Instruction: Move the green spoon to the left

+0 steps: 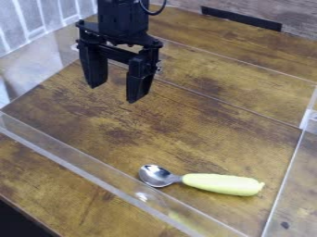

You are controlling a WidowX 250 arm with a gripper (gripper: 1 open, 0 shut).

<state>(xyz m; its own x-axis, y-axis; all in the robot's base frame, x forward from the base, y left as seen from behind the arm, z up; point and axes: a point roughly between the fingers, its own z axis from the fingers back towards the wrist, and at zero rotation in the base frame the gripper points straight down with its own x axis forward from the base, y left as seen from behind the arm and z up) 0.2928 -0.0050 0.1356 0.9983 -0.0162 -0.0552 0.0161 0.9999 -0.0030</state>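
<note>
Below the wide-spread pincer [115, 90] in view, green spoon [221, 184] apart from it, toward the lower right

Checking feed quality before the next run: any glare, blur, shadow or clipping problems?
Camera view: arm and gripper very dark, little surface detail; bright glints on the spoon's metal bowl; pale reflections along the clear plastic edging; wood tabletop evenly lit, grain soft at this resolution; no obvious motion blur.
</note>
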